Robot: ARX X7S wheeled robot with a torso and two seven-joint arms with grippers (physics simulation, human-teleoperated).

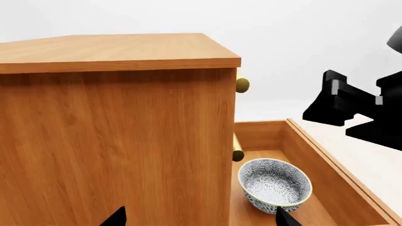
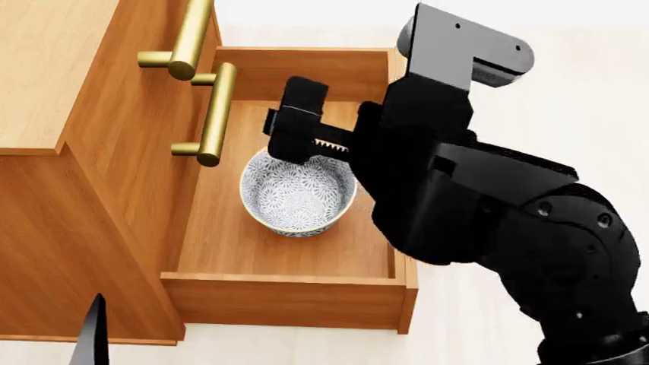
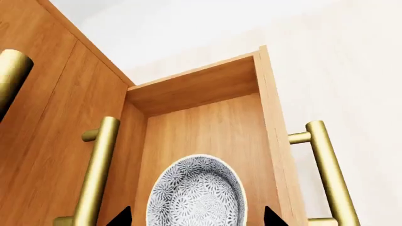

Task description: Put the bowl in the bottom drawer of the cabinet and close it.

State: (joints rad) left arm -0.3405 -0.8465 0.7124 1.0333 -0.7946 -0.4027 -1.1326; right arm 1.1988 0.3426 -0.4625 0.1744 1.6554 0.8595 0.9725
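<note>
The speckled white-grey bowl (image 2: pixel 297 194) stands upright on the floor of the pulled-out bottom drawer (image 2: pixel 284 300) of the orange-brown cabinet (image 2: pixel 51 76). My right gripper (image 3: pixel 196 217) hangs open just above the bowl (image 3: pixel 196 195), its fingertips wider than the rim and holding nothing. The drawer's brass handle (image 3: pixel 325 172) shows beside the drawer wall (image 3: pixel 195 89). My left gripper (image 1: pixel 201 219) is open and empty, close to the cabinet's side panel (image 1: pixel 113 141). From there the bowl (image 1: pixel 274 186) shows in the drawer (image 1: pixel 326 165), with the right gripper (image 1: pixel 351 103) above it.
Two brass bar handles (image 2: pixel 193 34) (image 2: pixel 216 114) of the upper drawers jut out over the open drawer, close to the right arm (image 2: pixel 487 220). Pale floor (image 2: pixel 588 99) surrounds the cabinet. One left fingertip (image 2: pixel 93 334) shows at the cabinet's near corner.
</note>
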